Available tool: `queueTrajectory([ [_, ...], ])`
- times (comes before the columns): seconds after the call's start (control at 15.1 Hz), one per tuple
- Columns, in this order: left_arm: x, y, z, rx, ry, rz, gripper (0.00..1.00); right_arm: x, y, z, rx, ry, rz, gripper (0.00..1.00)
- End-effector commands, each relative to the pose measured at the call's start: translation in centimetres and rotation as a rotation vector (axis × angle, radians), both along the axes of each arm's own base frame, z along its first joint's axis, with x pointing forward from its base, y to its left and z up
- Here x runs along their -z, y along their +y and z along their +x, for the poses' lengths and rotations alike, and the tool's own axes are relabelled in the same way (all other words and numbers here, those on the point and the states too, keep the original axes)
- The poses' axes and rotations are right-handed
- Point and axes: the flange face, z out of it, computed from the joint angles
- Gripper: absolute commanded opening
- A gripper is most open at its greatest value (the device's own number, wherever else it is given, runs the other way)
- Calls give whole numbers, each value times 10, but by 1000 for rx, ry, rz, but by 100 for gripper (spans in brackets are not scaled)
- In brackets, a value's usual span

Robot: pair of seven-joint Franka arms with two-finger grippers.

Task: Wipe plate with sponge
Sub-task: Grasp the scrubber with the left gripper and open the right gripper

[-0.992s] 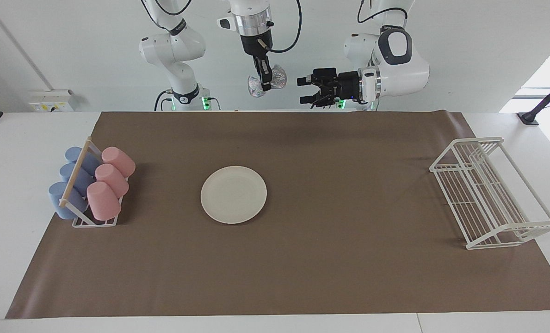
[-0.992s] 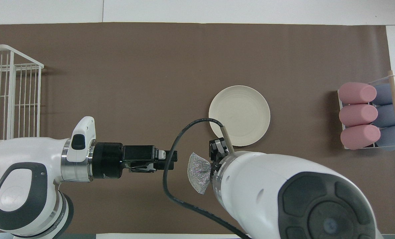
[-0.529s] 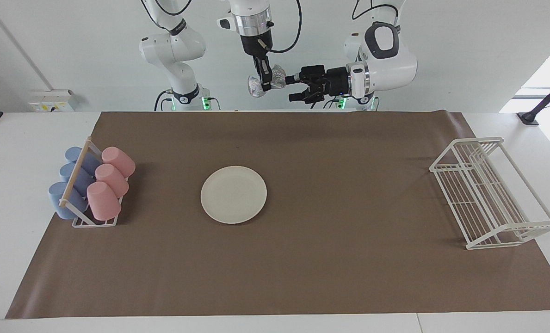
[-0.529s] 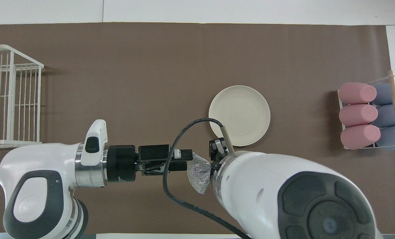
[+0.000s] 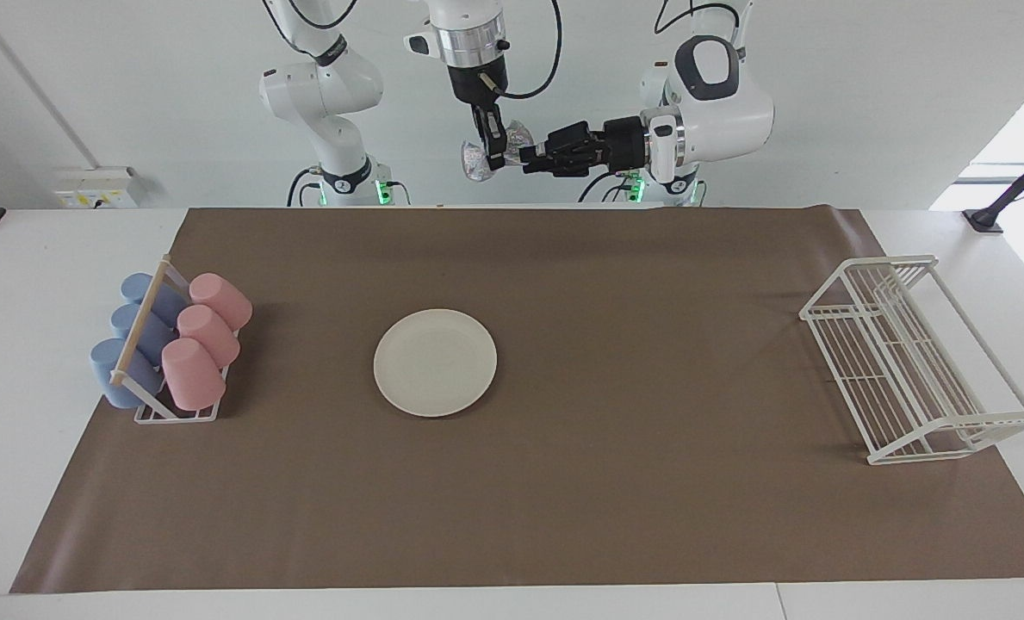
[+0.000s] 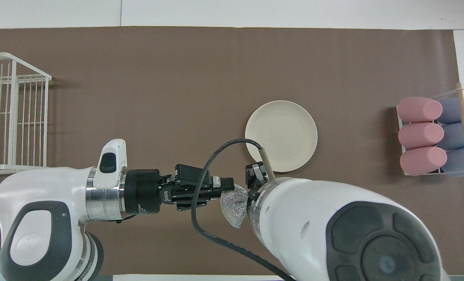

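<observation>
**Left gripper closing on the sponge in the right gripper, high above the mat**

The right gripper [image 5: 494,148] hangs straight down, well above the edge of the brown mat [image 5: 563,482] nearest the robots, about midway along that edge. Its fingers are clamped on the sponge [image 5: 477,160], a crinkled silvery pad that bulges out on both sides of the fingers.

The left gripper [image 5: 524,158] lies level and points sideways at the sponge from the left arm's end. Its fingertips are still partway open and closing around the edge of the sponge that faces them, so only the right gripper holds the pad yet. In the overhead view the left gripper [image 6: 228,183] meets the sponge [image 6: 233,205] just beside the right arm's wrist.

The plate [image 5: 435,362] lies flat on the mat, near its middle and a little toward the right arm's end, with nothing on it. It is well apart from both grippers.

A rack of pink and blue cups [image 5: 167,344], lying on their sides, sits at the right arm's end of the mat. A white wire rack [image 5: 912,362] stands at the left arm's end.
</observation>
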Motion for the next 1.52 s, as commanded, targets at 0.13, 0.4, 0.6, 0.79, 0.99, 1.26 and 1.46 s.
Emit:
queueTrajectory([
  [0.13,-11,-1,-5,-16,43,-5,0,-1,1,3,2,5,1,0],
  [0.4,-11,-1,-6,-14,43,-3,0,-1,0,3,-8,6,-3,0],
  [0.6,-11,0,-6,-14,47,-2,0,1,-5,6,6,4,-11,100],
  [0.79,-11,0,-5,-15,48,-1,0,0,-6,8,-33,-5,-9,100],
  [0.99,-9,3,-5,-20,48,3,0,2,-22,21,-267,-39,-20,100],
  [1.26,-5,12,-1,-16,32,65,0,10,-83,60,-636,-96,-42,100],
  [1.46,1,25,4,-10,36,123,0,14,-122,80,-765,-119,-53,100],
])
